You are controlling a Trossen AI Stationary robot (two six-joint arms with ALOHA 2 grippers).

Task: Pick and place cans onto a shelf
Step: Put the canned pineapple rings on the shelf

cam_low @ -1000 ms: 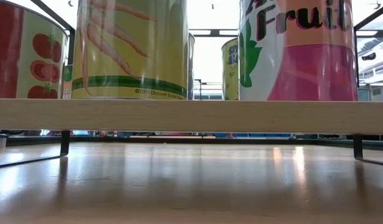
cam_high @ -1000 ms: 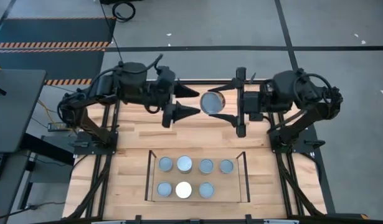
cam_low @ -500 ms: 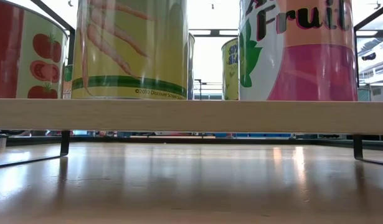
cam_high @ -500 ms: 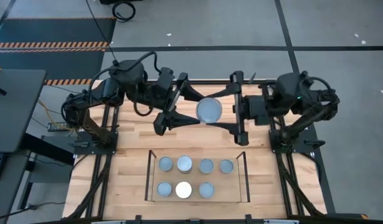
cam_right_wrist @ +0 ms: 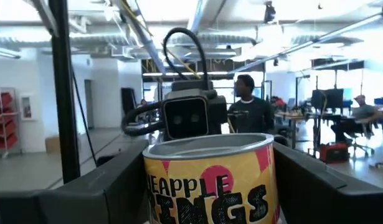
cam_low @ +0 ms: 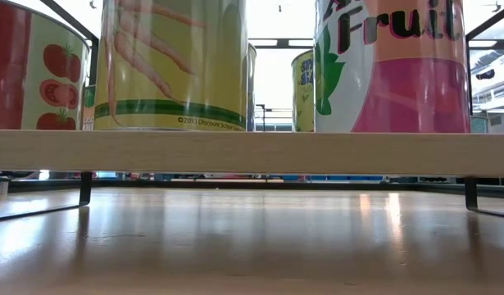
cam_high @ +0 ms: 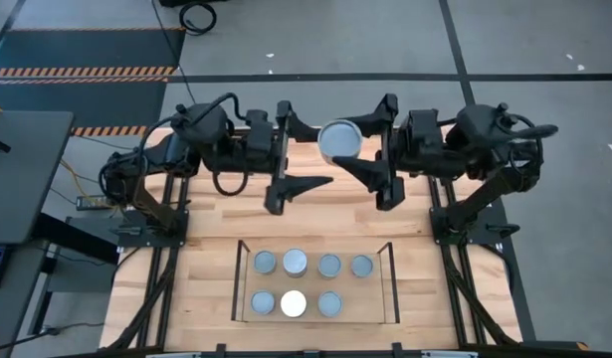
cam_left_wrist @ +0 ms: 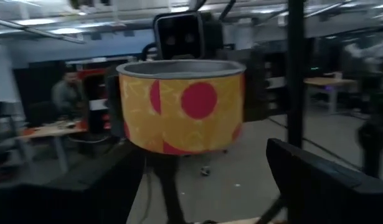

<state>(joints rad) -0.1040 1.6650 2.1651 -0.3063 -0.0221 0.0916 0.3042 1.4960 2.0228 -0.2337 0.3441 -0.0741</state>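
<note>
A yellow can [cam_high: 338,141] with red dots and a grey metal top is held in the air over the table's far middle by my right gripper [cam_high: 353,144], which is shut on it; it also shows in the right wrist view [cam_right_wrist: 210,180] and the left wrist view [cam_left_wrist: 182,106]. My left gripper [cam_high: 313,154] is wide open and empty just left of the can, facing it. The shelf [cam_high: 370,303] stands on the table's near middle and carries several cans [cam_high: 296,262] upright on their bottoms. My right gripper pinches the can's side wall [cam_right_wrist: 155,186] between its two fingers [cam_right_wrist: 110,186], one on each opposite side. The fingers come level from the table's right. The can stands upright in the hold, top up, lifted clear of the table.
In the low view the shelf's wooden front edge [cam_low: 252,153] fills the width, with large can labels [cam_low: 174,65] above it. Bare tabletop [cam_high: 216,214] lies between the arms and the shelf. People show in the room beyond the table.
My right gripper has carried the can first toward the near edge, then up and back toward the far edge, tilting it from a lean to upright. My left gripper has risen and closed slightly, staying just left of the can.
</note>
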